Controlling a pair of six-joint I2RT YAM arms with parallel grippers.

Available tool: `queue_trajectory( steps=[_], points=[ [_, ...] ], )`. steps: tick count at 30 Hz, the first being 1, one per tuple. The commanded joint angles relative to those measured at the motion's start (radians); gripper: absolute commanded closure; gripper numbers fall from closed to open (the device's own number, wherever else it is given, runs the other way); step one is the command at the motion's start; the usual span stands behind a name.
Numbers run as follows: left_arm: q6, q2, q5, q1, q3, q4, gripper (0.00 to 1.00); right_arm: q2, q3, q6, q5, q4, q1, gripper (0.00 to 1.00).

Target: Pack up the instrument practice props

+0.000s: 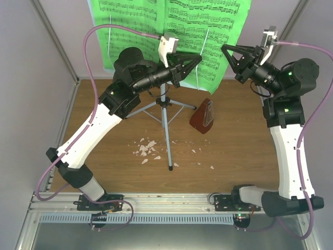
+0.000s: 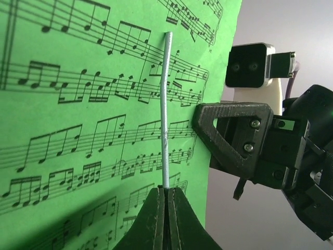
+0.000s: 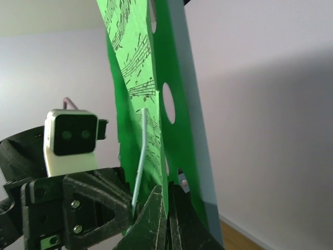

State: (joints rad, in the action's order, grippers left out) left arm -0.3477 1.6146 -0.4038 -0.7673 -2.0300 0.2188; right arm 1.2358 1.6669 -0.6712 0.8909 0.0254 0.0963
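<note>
The music stand [image 1: 166, 130] rises behind both pairs of jaws. It looks stiff but top-heavy on its thin legs, so the pole is the place to grip. Sheet music [image 1: 208, 21] lies against it, light, floppy and easily creased, best held at an edge. The right gripper [image 3: 167, 197] pinches its side edge. The left gripper [image 2: 165, 191] is pressed together on a wire clip [image 2: 164, 104], partway along its length. Only the overhead view shows the metronome [image 1: 204, 117], small and rigid, well below both jaws.

The sheet music [image 1: 135, 31] overruns the top edge.
</note>
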Motion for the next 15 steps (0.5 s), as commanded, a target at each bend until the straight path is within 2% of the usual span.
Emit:
queue_trajectory(
  steps=[1,4,9,12,15],
  points=[
    [0.022,-0.030,-0.009,-0.007,0.030,-0.089,1.00,-0.050,-0.010,0.052,-0.103,-0.010,0.005,0.99],
    [0.029,-0.034,-0.001,-0.007,0.035,-0.090,1.00,-0.098,-0.003,0.138,-0.269,-0.084,0.006,0.99],
    [0.035,-0.044,0.007,-0.007,0.045,-0.089,1.00,-0.161,0.008,0.263,-0.716,-0.212,-0.001,1.00],
    [0.036,-0.053,0.012,-0.007,0.053,-0.092,1.00,-0.190,-0.065,0.290,-0.979,-0.228,-0.027,1.00],
    [0.038,-0.062,0.017,-0.007,0.061,-0.089,1.00,-0.223,-0.174,0.282,-1.148,-0.211,-0.077,1.00]
  ],
)
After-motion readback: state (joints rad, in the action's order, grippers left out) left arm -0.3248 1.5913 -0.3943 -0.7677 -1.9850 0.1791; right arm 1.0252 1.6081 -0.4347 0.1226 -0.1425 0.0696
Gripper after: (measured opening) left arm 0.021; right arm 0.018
